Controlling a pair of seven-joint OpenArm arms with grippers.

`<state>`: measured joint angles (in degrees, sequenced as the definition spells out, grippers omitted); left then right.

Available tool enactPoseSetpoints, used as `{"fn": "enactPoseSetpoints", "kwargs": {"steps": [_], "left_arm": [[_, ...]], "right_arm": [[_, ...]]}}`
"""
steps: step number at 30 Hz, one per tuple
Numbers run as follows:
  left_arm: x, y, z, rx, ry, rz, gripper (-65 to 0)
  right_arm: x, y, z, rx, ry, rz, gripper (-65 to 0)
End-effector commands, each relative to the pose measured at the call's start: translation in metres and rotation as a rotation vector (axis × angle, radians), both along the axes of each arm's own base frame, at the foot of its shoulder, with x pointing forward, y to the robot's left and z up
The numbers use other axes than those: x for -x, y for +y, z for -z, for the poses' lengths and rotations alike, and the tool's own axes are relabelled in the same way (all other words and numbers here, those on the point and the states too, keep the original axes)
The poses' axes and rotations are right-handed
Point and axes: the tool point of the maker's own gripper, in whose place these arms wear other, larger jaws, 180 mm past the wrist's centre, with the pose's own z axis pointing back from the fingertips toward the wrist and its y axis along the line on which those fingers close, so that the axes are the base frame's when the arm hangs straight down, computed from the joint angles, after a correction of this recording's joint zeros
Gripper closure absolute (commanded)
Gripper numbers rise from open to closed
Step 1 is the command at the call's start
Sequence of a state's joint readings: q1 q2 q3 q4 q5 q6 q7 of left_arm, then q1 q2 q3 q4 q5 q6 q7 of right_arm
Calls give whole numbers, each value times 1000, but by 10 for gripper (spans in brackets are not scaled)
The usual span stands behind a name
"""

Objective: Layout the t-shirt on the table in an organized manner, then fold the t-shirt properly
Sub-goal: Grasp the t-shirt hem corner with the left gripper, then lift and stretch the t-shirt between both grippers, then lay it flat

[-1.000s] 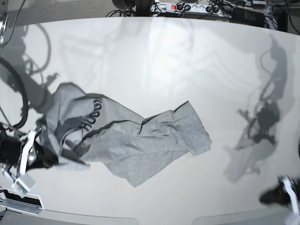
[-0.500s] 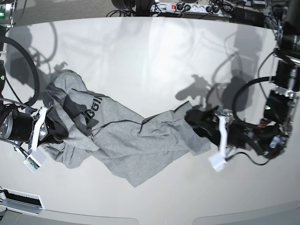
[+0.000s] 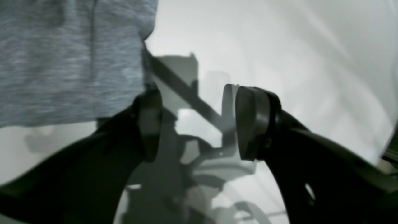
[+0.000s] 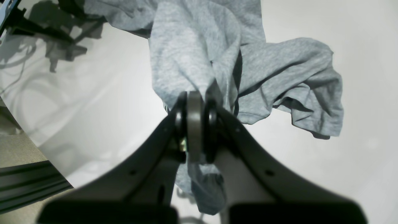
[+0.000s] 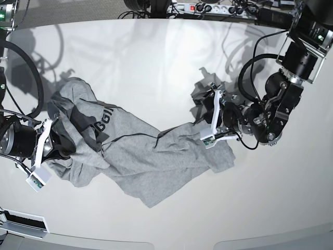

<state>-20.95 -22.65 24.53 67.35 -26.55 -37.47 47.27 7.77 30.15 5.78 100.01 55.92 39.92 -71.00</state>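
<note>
The heather-grey t-shirt (image 5: 145, 161) lies crumpled across the left middle of the glossy white table (image 5: 156, 62), black lettering (image 5: 104, 125) showing on its left part. My right gripper (image 5: 54, 143) is shut on a bunched fold at the shirt's left end; in the right wrist view its jaws (image 4: 195, 102) pinch the grey fabric (image 4: 192, 56). My left gripper (image 5: 207, 121) stands open over the shirt's right end. In the left wrist view nothing sits between its fingers (image 3: 252, 121), and the shirt's edge (image 3: 62, 62) lies to the upper left of them.
A power strip and cables (image 5: 208, 8) lie beyond the table's far edge. The left arm's body (image 5: 270, 114) and cable loops hang over the right side of the table. Bare tabletop (image 5: 250, 208) stretches along the near right.
The left arm swung in from the near right corner to the shirt's right end, then shifted a little farther back. The right gripper moved the shirt's left part a little, then held still.
</note>
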Motion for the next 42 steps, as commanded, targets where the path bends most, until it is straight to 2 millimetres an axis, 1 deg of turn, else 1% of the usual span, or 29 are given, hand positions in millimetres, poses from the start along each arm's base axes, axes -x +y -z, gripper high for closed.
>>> {"fn": "enactPoseSetpoints", "kwargs": {"steps": [1, 4, 8, 12, 14, 17, 20, 25, 26, 27, 28, 30, 31, 34, 36, 39, 42], "left_arm": [[-15, 1, -11, 14, -52, -15, -379], [-19, 2, -9, 8, -98, -35, -380], [-26, 0, -12, 26, -152, -40, -380], [-29, -1, -10, 59, -163, -58, -380], [-29, 3, -4, 72, -155, -80, -380], [-25, 9, 11, 58, -133, -96, -380], [-19, 10, 25, 51, -106, -90, -380], [-19, -1, 28, 88, -105, -105, -379], [-21, -3, 27, 86, -110, -115, -367], [-24, -3, 27, 78, -118, -126, -333], [-27, -2, 28, 62, -131, -141, -266], [-37, 4, 28, 26, -151, -193, -64], [-41, 8, 28, 6, -156, -211, 0], [-57, 23, 18, -77, -151, -220, 0], [-73, 30, 3, -118, -164, -221, 0], [-106, 34, -32, -128, -239, -232, 0], [-140, 39, -73, -125, -349, -270, 0]], "right_arm": [[-9, -3, -17, -8, -55, 1, 0], [-9, -3, -17, -8, -56, 1, 0], [-9, -3, -17, -8, -55, 1, 0], [-9, -3, -17, -8, -55, 1, 0], [-9, -3, -17, -8, -56, 1, 0], [-9, -3, -17, -8, -56, 1, 0], [-9, -2, -17, -11, -56, 0, 0], [-8, -2, -17, -15, -56, -2, 0], [-8, -2, -17, -15, -56, -2, 0], [-9, -2, -18, -15, -56, -2, 0], [-9, -2, -18, -15, -56, -2, 0], [-9, -2, -18, -15, -56, -2, 0], [-9, -2, -18, -15, -56, -2, 0], [-9, -3, -17, -10, -57, 0, 0], [-11, -8, -15, 26, -58, 14, 0], [-14, -27, -5, 141, -56, 56, 0], [-16, -42, 0, 227, -53, 88, 0]]}}
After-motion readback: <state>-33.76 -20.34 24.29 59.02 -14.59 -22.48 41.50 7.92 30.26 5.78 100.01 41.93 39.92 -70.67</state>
